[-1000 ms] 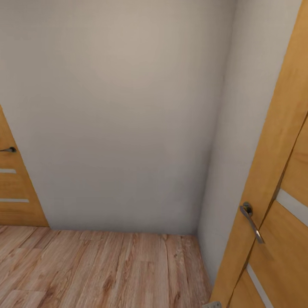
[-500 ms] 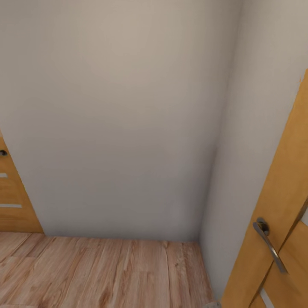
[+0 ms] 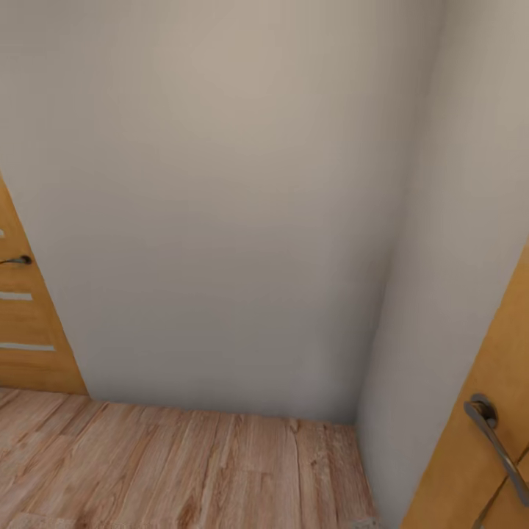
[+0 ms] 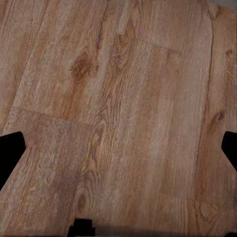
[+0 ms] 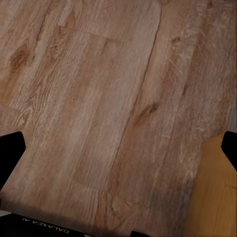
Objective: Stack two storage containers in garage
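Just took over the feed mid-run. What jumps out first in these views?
A bare beige wall corner faces the head camera, flanked by two orange wooden doors: one at far left, one at lower right with a curved metal handle. Both wrist views look down on light wood plank floor, with nothing between either end effector's fingers.

A big plain wall (image 3: 213, 206) with a soft grey-beige colour meets another wall (image 3: 455, 242) at a corner on the right side of the head view. An orange wood door (image 3: 22, 323) with a small dark handle (image 3: 16, 260) and pale stripes stands at the left edge, and a second orange door (image 3: 481, 455) with a curved metal handle (image 3: 499, 444) stands at the right edge. The light wood plank floor (image 3: 184, 463) runs along the bottom, and its knots and grain show up close in both wrist views (image 4: 118, 108) (image 5: 98, 98).
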